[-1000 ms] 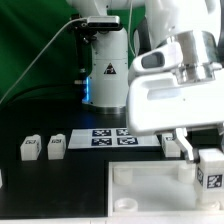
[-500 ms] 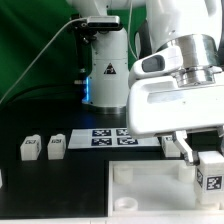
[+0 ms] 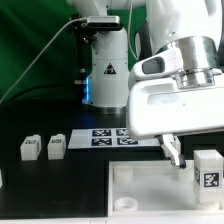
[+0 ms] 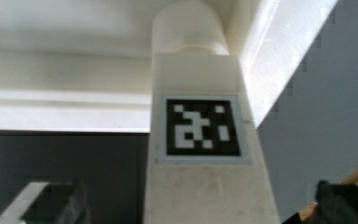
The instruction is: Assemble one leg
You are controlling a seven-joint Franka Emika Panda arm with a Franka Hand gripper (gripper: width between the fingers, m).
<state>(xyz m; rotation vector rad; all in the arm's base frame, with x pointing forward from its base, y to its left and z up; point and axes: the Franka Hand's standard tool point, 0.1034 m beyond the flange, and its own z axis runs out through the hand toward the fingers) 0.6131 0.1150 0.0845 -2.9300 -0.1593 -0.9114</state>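
Exterior view shows the white plastic rectangular leg standing upright near the desk's front corner on the exterior view's right. Its black-and-white square marker tag faces the camera. The foot of the leg meets the wide flat white plastic board with round sockets, which lies along the front edge of the black desk. Whether the foot is seated in a socket cannot be told. The bulky white robot arm hangs over this corner. One dark finger comes down on the side of the leg toward the exterior view's left, with a clear gap between finger and leg; the other finger is out of the picture. In the wrist view the leg fills the middle, tag forward, and the two-finger gripper straddles it with jaws spread wide, one fingertip and the other each standing clear of the leg's sides, so nothing is clamped. Toward the middle of the desk lies the thin flat white marker board. Two small white plastic blocks stand side by side between it and the desk's edge on the exterior view's left, well apart from the leg. At the rear edge rises a white cylindrical robot base with a triangle label.
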